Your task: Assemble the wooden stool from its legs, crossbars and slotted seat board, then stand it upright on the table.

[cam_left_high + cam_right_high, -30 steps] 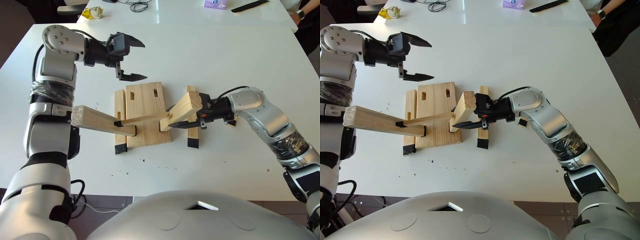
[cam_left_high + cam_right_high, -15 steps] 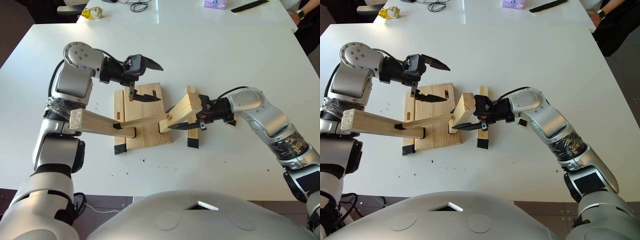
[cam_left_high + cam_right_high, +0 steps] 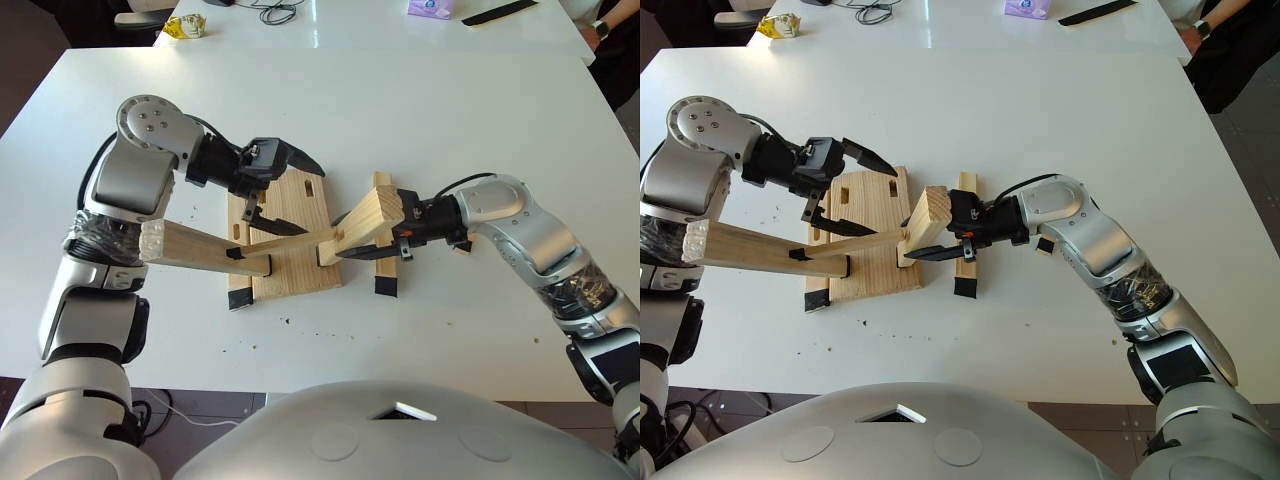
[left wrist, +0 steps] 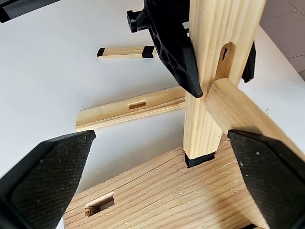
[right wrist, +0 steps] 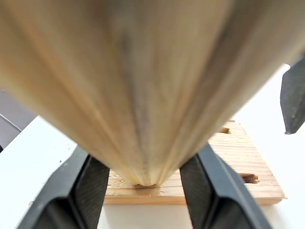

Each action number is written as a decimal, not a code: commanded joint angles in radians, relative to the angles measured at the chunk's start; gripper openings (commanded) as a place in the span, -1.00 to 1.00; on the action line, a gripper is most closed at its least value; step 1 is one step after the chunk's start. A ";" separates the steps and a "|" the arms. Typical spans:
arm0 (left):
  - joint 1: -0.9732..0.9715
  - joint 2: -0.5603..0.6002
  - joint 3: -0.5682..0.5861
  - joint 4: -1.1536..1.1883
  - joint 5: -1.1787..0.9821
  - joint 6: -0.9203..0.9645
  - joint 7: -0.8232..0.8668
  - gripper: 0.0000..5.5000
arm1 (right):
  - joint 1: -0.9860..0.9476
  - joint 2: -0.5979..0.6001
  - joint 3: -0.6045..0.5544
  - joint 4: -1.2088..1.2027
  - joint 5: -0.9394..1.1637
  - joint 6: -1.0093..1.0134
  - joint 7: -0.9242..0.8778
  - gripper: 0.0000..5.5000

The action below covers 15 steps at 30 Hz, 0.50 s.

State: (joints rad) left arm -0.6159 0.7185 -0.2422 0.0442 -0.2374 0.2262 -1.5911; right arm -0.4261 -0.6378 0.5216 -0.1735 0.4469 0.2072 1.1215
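The slotted seat board point(image 3: 295, 262) lies flat on the white table point(image 3: 450, 120). Two thick wooden legs stand on it, tilted and joined by a crossbar point(image 3: 292, 240). The left leg point(image 3: 195, 248) leans out over the board's left edge. My right gripper point(image 3: 388, 240) is shut on the right leg point(image 3: 368, 220), its pads point(image 5: 88, 188) clamped on both sides. My left gripper point(image 3: 300, 197) hangs open just above the crossbar over the board's middle. In the left wrist view its fingers point(image 4: 47, 181) flank the crossbar point(image 4: 243, 119) and the right leg point(image 4: 214, 71).
One flat slotted bar point(image 3: 238, 205) lies along the board's left side and another point(image 3: 385, 270) along its right, both with black ends. A yellow packet point(image 3: 186, 25) and a purple box point(image 3: 430, 8) sit on the far table. The near table edge is close.
My left gripper has swung from the table's far left, in and down over the seat board, to just above the crossbar, still open. The right arm and its leg have held still.
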 commanded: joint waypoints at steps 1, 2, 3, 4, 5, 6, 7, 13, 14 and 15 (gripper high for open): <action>0.029 0.018 -0.026 -0.040 -0.021 0.011 -0.016 0.88 | 0.102 -0.047 0.115 0.079 -0.128 0.102 0.042 -0.26; 0.029 0.017 -0.027 -0.041 -0.020 0.012 -0.014 0.88 | 0.101 -0.046 0.114 0.080 -0.129 0.102 0.043 -0.26; 0.029 0.015 -0.028 -0.041 -0.020 0.012 -0.012 0.88 | 0.102 -0.045 0.113 0.080 -0.130 0.103 0.042 -0.26; 0.027 0.013 -0.028 -0.041 -0.020 0.013 -0.010 0.88 | 0.102 -0.043 0.113 0.081 -0.130 0.103 0.042 -0.26; 0.027 0.011 -0.027 -0.043 -0.022 0.017 -0.007 0.88 | 0.100 -0.040 0.114 0.084 -0.132 0.102 0.041 -0.26; 0.026 0.010 -0.027 -0.045 -0.025 0.021 -0.005 0.88 | 0.097 -0.035 0.116 0.089 -0.133 0.101 0.041 -0.26; 0.026 0.009 -0.027 -0.046 -0.027 0.023 -0.003 0.88 | 0.094 -0.030 0.118 0.092 -0.135 0.101 0.040 -0.26; 0.039 0.005 -0.031 -0.052 -0.023 0.020 0.004 0.88 | 0.054 0.010 0.129 0.140 -0.150 0.097 0.041 -0.26; 0.042 0.005 -0.031 -0.055 -0.023 0.020 0.006 0.88 | 0.048 0.015 0.130 0.147 -0.153 0.097 0.042 -0.26; 0.044 0.005 -0.032 -0.058 -0.024 0.021 0.007 0.88 | 0.041 0.023 0.132 0.155 -0.157 0.096 0.044 -0.26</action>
State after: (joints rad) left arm -0.5972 0.7333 -0.2437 0.0089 -0.2429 0.2479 -1.5717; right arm -0.4530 -0.6091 0.5242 -0.1328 0.4460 0.2067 1.1611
